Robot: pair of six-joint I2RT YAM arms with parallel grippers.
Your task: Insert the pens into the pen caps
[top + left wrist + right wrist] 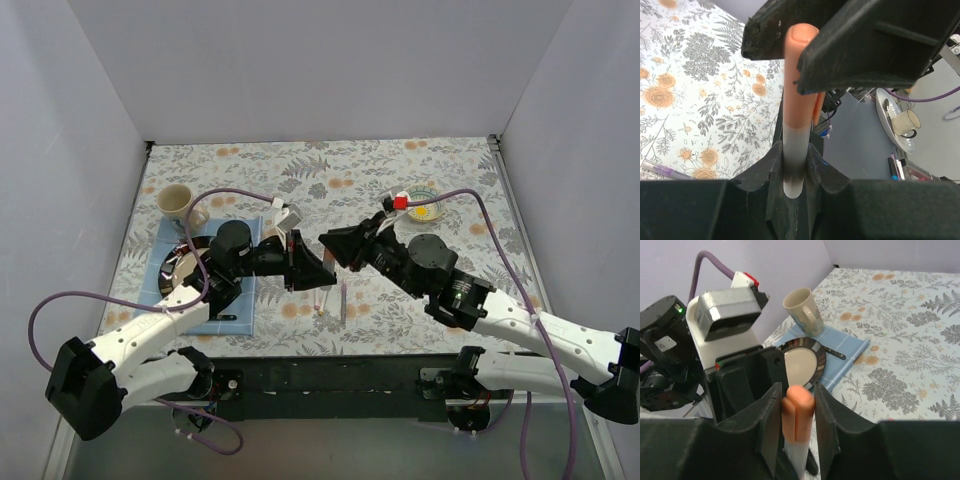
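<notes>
I am holding the pale pen [792, 142] in the left gripper [795, 155], whose fingers are closed on the end of the barrel. The right gripper [796, 394] is opening around the orange cap [798, 412]. The two grippers are meeting nose to nose above the middle of the table [450, 160]. Only the left is still pinching its part crosswise, but pen and cap are lying on one line and the axis is free for pushing them together. In the left wrist view the orange is meeting the pale barrel with no gap showing, so I am judging the cap to be on or nearly seated. How deep it sits I cannot tell.

Just below the meeting point, toward the near edge, the purple pen [343, 300] and the white-pink pen [322, 300] are lying side by side on the table. I am not finding a yellow cap in any view. At the left, a cup [176, 202] and a plate [180, 270] are sitting by a blue cloth [240, 300], and a small bowl [425, 205] is resting at the far right. All of these are well apart from the grippers. Nothing is standing between the grippers, but the two loose pens directly underneath are calling for care if I lower either arm.
</notes>
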